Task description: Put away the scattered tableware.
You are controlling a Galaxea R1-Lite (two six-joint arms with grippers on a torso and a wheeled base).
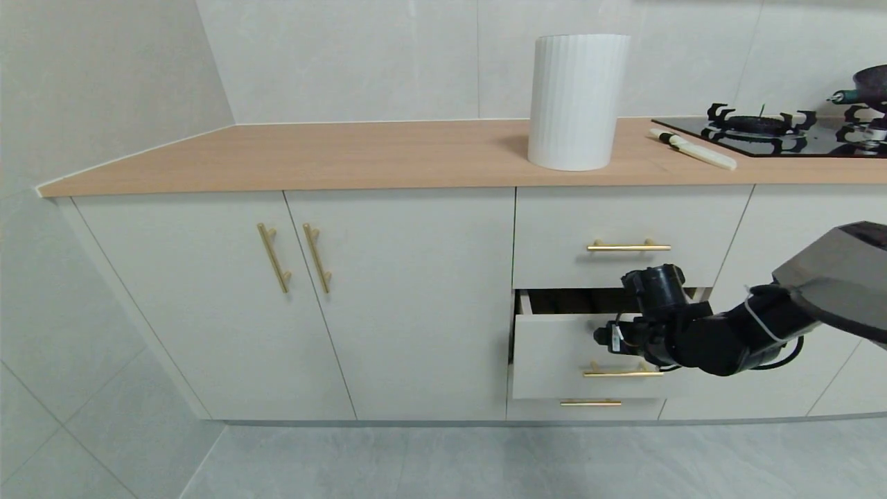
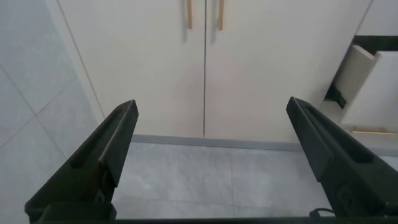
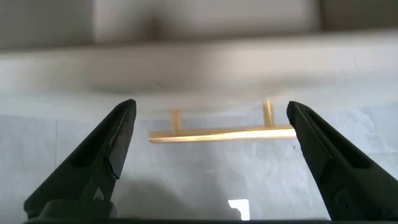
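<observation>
Right arm comes in from the right side, low in front of the cabinet, and its end effector (image 1: 611, 339) is at the front of the middle drawer (image 1: 554, 353), just above the gold handle (image 1: 622, 373). In the right wrist view the two fingers (image 3: 115, 152) stand wide apart and the handle (image 3: 221, 134) lies across the gap beyond them, not touched. This drawer is pulled out a little; its inside is dark and I cannot tell what is in it. Left end effector (image 2: 210, 104) hangs low before the double doors (image 2: 205, 62), its fingers also apart and holding nothing. On the wooden surface (image 1: 346, 156) a tall white ribbed container (image 1: 577, 100) stands upright, its contents hidden. Near it, beside the black hob (image 1: 762, 132), lies a cream-coloured utensil (image 1: 693, 149)
</observation>
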